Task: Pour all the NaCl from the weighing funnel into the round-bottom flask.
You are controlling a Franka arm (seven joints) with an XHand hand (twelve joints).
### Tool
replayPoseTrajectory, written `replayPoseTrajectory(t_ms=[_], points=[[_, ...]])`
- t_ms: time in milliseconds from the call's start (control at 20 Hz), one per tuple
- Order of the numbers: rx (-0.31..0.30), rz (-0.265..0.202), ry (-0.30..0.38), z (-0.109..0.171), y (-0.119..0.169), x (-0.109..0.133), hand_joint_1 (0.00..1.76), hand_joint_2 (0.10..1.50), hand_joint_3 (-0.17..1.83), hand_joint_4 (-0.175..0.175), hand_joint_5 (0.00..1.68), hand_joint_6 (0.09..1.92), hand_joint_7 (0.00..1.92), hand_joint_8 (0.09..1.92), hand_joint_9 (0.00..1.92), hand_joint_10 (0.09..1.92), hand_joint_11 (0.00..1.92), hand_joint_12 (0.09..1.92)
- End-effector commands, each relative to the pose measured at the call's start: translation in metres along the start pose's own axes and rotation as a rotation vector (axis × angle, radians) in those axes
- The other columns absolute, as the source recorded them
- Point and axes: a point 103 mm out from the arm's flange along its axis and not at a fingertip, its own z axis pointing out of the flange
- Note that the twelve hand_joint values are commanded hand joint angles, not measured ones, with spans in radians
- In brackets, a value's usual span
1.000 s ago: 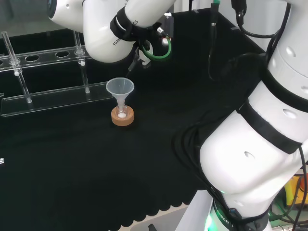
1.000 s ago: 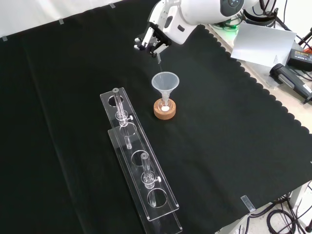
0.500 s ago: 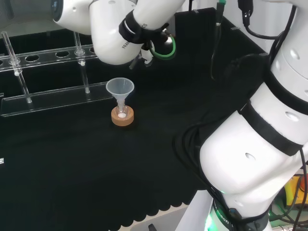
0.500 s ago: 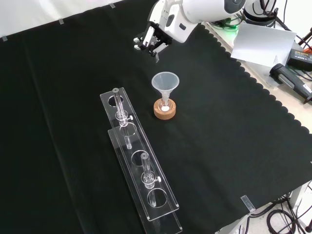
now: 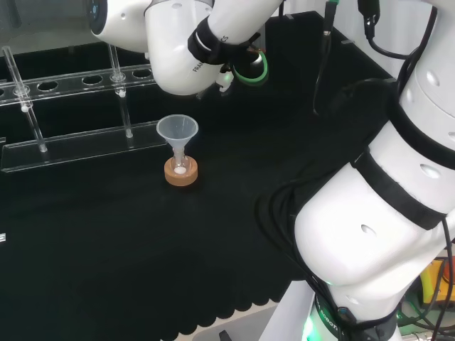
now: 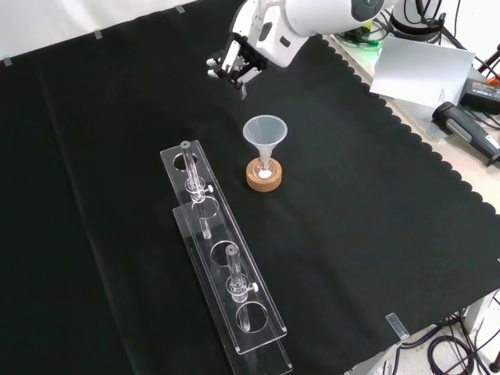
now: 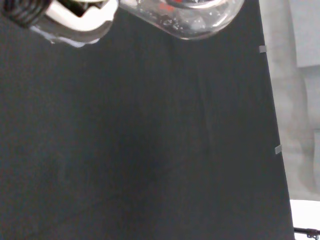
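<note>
A robot arm's hand hangs above the black-clothed counter, up and to the left of the funnel in the front view, its dark fingers curled round a clear glass weighing funnel whose thin stem points downward. The target stands well apart from it: a small round-bottom flask seated in a cork ring, with a clear plastic funnel set in its neck and white powder already lying in its bulb.

By the look of things, most of the salt is in the flask. To finish well, the hand needs the stem back over the funnel's mouth and tilted steeply enough that the last grains slide out, without knocking the funnel, which merely rests in the flask.

The wrist view offers what the others cannot: the rounded glass bulb close up beside a white part of the hand, with a few specks clinging inside, so a residue may remain. The front view lays out one clear two-level rack with empty holes, near the flask. In the head view the rack stands behind the funnel and flask, and the arm's white links loom at right.
</note>
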Motion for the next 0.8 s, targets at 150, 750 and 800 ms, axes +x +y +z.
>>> replayPoseTrajectory(t_ms=[150,750,800], points=[[0.009,0.015,0.016,0.004,0.0,-0.004,1.11,0.69,0.56,0.175,1.33,0.53,1.69,0.09,1.32,0.09,0.0,1.56],[-0.038,0.154,0.169,-0.016,0.004,0.007,1.11,0.68,0.57,0.175,1.33,0.53,1.69,0.09,1.32,0.09,0.0,1.56],[-0.046,0.162,0.179,-0.015,0.003,0.009,1.11,0.68,0.57,0.175,1.33,0.53,1.69,0.09,1.32,0.09,0.0,1.56]])
